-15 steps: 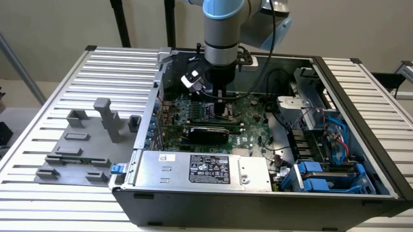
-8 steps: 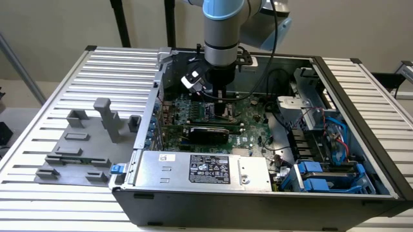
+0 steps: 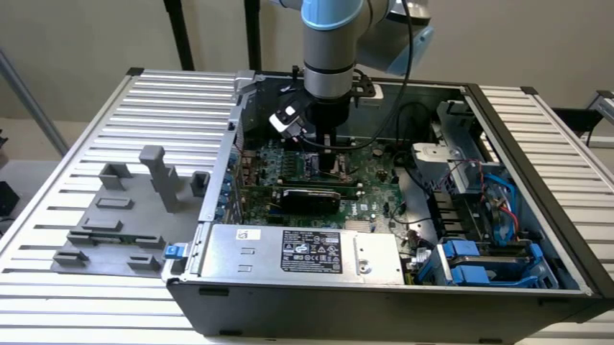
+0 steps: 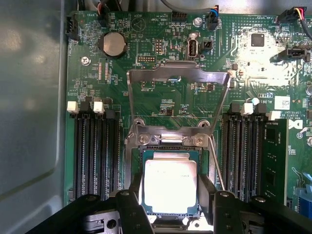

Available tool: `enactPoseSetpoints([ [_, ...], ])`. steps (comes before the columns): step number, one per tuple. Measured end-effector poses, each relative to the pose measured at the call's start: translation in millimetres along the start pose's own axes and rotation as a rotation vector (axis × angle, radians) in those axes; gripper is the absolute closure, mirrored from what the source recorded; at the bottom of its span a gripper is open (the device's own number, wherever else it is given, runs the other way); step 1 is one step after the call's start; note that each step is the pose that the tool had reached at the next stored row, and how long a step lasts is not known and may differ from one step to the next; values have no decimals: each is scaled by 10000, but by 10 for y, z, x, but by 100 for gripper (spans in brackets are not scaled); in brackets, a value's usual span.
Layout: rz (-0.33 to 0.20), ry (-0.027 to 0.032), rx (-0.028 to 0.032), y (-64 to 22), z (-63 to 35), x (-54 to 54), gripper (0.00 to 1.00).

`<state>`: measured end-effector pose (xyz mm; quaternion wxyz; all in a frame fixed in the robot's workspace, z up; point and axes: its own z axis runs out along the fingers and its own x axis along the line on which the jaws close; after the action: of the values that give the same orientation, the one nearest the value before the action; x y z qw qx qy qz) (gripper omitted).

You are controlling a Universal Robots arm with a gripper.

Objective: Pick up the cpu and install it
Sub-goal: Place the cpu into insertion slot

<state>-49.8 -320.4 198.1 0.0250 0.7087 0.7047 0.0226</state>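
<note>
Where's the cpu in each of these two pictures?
Exterior view: hidden beneath the gripper, which stands over the green board.
Wrist view: the cpu lies next to the raised metal frame.
Shared landmark: the green board, which fills the case floor in both views.

An open computer case (image 3: 384,309) lies on a slatted metal table (image 3: 77,144), with a grey moulded fixture (image 3: 125,223) beside it on the exterior view's left. Inside the case are a silver power supply (image 3: 307,251) with a black label and blue drive caddies (image 3: 479,262). The green motherboard (image 4: 229,44) carries a coin cell battery (image 4: 113,44), black memory slots (image 4: 95,151) and one seated memory module (image 4: 274,156).
</note>
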Motion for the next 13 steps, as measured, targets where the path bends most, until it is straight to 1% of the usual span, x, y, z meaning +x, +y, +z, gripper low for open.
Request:
enactPoseSetpoints([
  [13,7,-21,0,0,0,0,46],
])
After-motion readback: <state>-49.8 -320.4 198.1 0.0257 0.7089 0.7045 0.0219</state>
